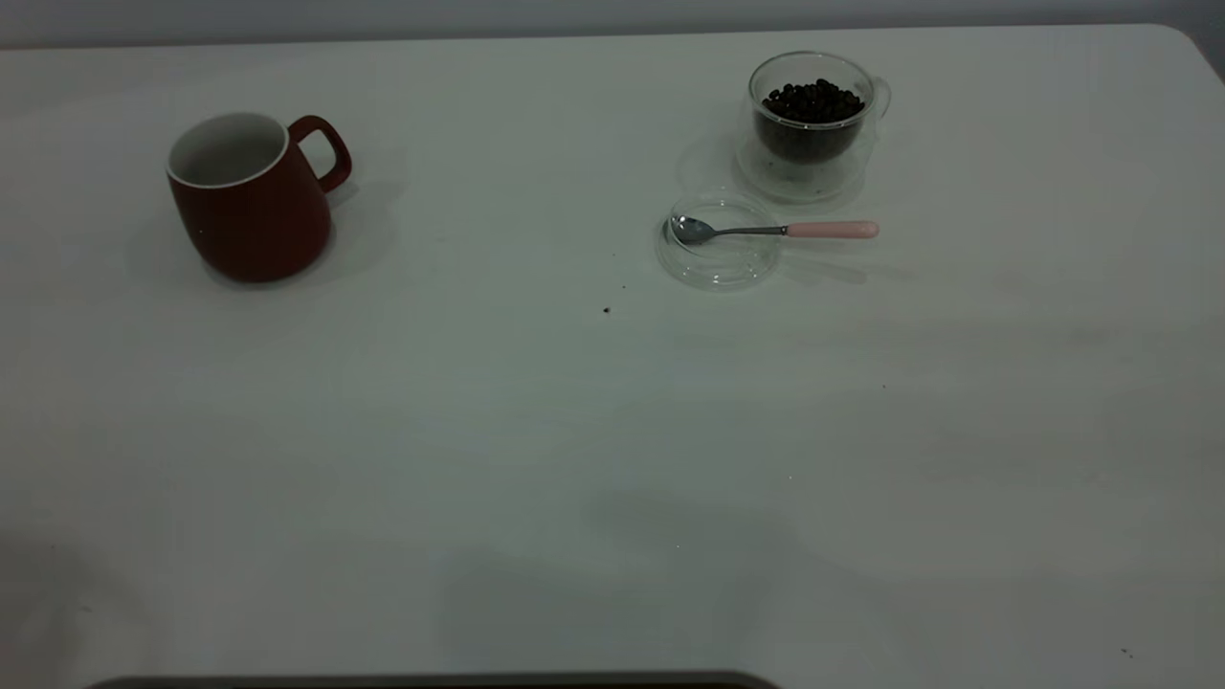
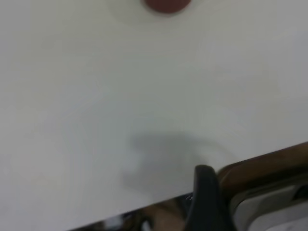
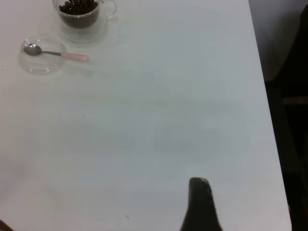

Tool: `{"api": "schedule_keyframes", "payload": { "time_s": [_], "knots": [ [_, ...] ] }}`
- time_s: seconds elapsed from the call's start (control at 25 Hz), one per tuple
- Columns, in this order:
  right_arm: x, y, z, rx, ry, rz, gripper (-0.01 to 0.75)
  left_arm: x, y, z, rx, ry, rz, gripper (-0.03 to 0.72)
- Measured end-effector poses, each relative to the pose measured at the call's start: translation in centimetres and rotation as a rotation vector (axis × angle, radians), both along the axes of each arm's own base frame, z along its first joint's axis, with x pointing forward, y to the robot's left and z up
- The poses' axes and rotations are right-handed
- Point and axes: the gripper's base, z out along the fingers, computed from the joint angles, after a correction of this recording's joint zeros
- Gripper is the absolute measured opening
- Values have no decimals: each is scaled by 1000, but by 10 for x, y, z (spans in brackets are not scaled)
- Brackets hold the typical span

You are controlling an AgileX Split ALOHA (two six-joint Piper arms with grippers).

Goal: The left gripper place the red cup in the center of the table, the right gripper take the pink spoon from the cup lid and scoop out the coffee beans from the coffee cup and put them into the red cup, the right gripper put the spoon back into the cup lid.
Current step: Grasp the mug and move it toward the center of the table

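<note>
A strip of grey wall (image 1: 574,17) runs behind the far edge, and a dark rounded bar (image 1: 431,681) lies along the near edge.

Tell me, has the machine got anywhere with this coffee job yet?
Nothing looks done. The red cup stands at the table's left, not its center. The pink spoon lies across the cup lid; the coffee beans fill the coffee cup. Moving, scooping and returning all remain.

**A bare robot test bench, not a lived-in room**

A large plain white tabletop (image 1: 536,459) with a rounded corner fills every view, backed by a blank grey wall. Only staged props stand on it: a dark red ceramic mug (image 1: 251,206), a clear glass cup of beans (image 1: 812,120), and a glass lid with a pink-handled spoon on it.
</note>
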Motion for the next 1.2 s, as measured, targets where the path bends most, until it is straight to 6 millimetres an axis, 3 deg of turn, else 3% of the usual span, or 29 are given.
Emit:
{"api": "schedule_keyframes", "payload": {
  "time_s": [0.28,0.72,0.96,1.2],
  "knots": [
    [0,0,0,1,0,0,591,85,2,-35,199,160,-180,588],
    [0,0,0,1,0,0,591,203,10,-133,512,240,-467,588],
    [0,0,0,1,0,0,591,243,4,-189,565,220,-665,588],
    [0,0,0,1,0,0,591,263,-2,-239,583,200,-826,588]
  ]
}}
